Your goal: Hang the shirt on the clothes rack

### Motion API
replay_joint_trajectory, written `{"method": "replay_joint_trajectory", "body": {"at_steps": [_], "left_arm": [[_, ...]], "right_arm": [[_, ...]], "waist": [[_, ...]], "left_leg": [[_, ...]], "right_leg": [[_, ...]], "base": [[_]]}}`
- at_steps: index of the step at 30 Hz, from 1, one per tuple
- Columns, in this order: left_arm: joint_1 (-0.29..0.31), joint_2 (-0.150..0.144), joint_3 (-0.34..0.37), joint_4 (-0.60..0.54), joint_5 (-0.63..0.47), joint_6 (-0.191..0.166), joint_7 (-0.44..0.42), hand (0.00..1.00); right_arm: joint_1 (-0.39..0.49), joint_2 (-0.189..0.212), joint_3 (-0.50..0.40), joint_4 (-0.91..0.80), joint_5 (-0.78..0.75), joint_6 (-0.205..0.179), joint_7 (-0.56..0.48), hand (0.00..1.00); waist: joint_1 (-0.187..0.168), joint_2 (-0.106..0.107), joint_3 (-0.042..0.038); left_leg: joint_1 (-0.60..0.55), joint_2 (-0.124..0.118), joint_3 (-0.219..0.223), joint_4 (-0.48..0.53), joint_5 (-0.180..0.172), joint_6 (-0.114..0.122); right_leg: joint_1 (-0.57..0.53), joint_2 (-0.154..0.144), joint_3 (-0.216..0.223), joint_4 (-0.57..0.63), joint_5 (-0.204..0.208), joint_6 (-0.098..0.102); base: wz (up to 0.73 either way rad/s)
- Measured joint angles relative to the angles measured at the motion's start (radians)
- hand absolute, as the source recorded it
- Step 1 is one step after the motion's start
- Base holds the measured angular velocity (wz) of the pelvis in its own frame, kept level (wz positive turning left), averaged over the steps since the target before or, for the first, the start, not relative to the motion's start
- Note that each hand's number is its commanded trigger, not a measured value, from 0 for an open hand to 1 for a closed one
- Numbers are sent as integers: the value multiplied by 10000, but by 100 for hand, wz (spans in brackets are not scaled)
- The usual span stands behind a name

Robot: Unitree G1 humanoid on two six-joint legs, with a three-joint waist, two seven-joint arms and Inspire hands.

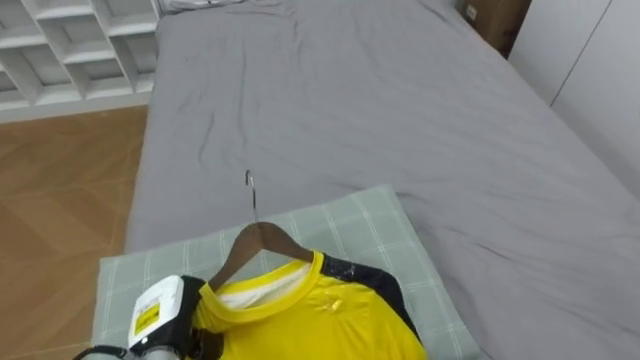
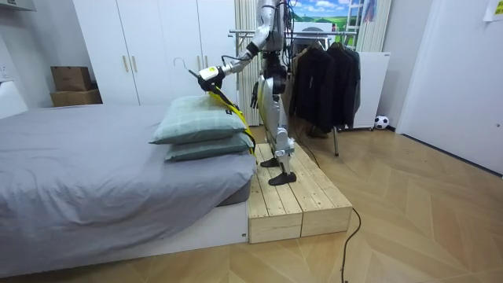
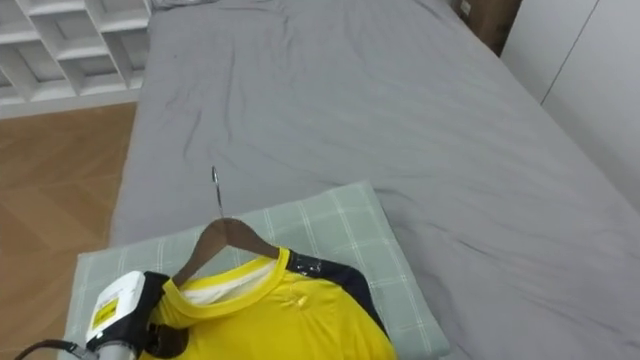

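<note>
A bed (image 2: 94, 157) with a grey sheet carries two stacked green checked pillows (image 2: 200, 130) at one end. A low wooden platform (image 2: 302, 196) sits just beside that end. White wardrobes (image 2: 149, 47) line the back wall, with cardboard boxes (image 2: 72, 85) near them. The floor (image 2: 424, 212) is wood.

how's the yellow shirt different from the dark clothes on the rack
The yellow shirt is bright with dark shoulder trim; the dark clothes look dark all over. The shirt is over the pillows at the left hand; the dark clothes hang on the rack behind the robot. Both are clothing.
</note>
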Motion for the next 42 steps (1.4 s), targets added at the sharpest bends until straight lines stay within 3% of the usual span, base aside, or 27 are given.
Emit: {"method": "replay_joint_trajectory", "body": {"at_steps": [10,13,21,37,42], "left_arm": [[1022,116,628,-3263,-11,-2,136,100],[1147,115,747,-3393,-20,-1,138,100],[1284,161,760,-3542,-19,0,132,100],[1291,186,761,-4339,-21,-16,121,100],[1291,186,759,-4359,-22,-20,120,100]], "right_arm": [[455,8,-973,-3,-75,134,129,0],[476,10,-1175,-24,-144,235,248,0],[893,3,-1356,-122,-133,295,436,0],[1107,-51,-1830,-253,-127,294,605,0],[1173,-35,-1820,-473,-145,295,667,0]], "waist": [[4,42,-28],[-15,-21,-30],[1,-139,-137],[-14,54,-39],[-19,25,-20]], "left_leg": [[542,-9,-7,-32,0,-1],[681,-64,3,-104,-2,-3],[887,-67,-15,-158,-8,-3],[1228,-80,78,-367,-8,-4],[1229,-82,94,-366,-8,-4]], "right_leg": [[529,-16,-93,5,-9,13],[623,-47,-59,-110,-112,56],[838,-32,-86,-113,-75,77],[1049,-23,35,-161,-83,98],[1044,-21,83,-152,-83,98]], "base": [[-1],[0],[3],[-2],[-2]]}}
